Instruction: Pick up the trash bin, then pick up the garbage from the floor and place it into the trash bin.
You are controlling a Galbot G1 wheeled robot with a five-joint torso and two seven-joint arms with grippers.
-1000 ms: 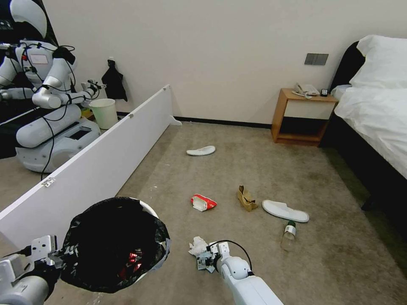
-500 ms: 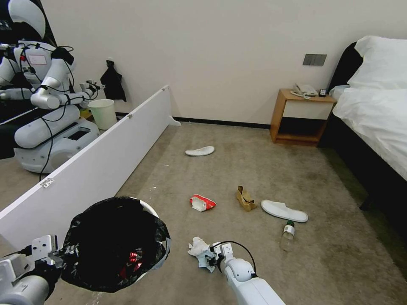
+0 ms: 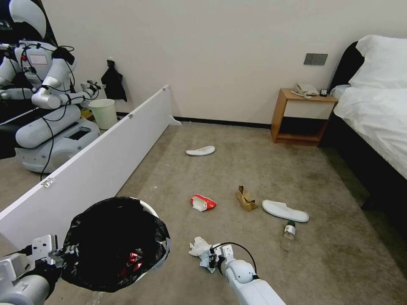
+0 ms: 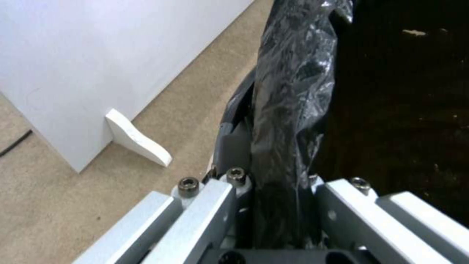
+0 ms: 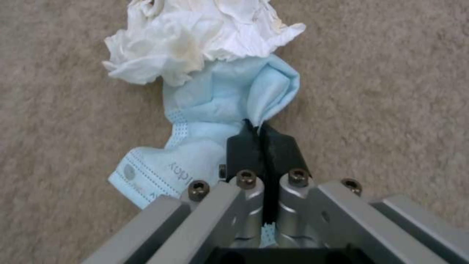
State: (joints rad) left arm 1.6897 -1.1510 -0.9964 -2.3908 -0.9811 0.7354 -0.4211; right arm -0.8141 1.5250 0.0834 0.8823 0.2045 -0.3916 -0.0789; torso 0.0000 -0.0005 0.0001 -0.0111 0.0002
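The trash bin [image 3: 114, 243], white with a black bag over its rim, hangs at the lower left. My left gripper [image 3: 54, 255] is shut on its bag-covered rim [image 4: 288, 110], and something red lies inside. My right gripper [image 3: 210, 259] is down at the carpet, shut on a fold of the light-blue piece of garbage [image 5: 215, 106]. A crumpled white tissue [image 5: 195, 36] lies touching that piece. Farther out on the floor are a red-white wrapper [image 3: 202, 203], a brown paper bag [image 3: 246, 198], a clear bottle [image 3: 288, 235] and two white slippers [image 3: 285, 211] [image 3: 200, 151].
A long white board [image 3: 106, 161] stands along the left, with a plain white bucket [image 3: 104, 113] and another robot behind it. A wooden nightstand [image 3: 302, 116] and a bed [image 3: 373, 114] close off the right. Open carpet lies between.
My right gripper has shifted slightly to the right at the tissue pile. The bin and my left arm have not moved.
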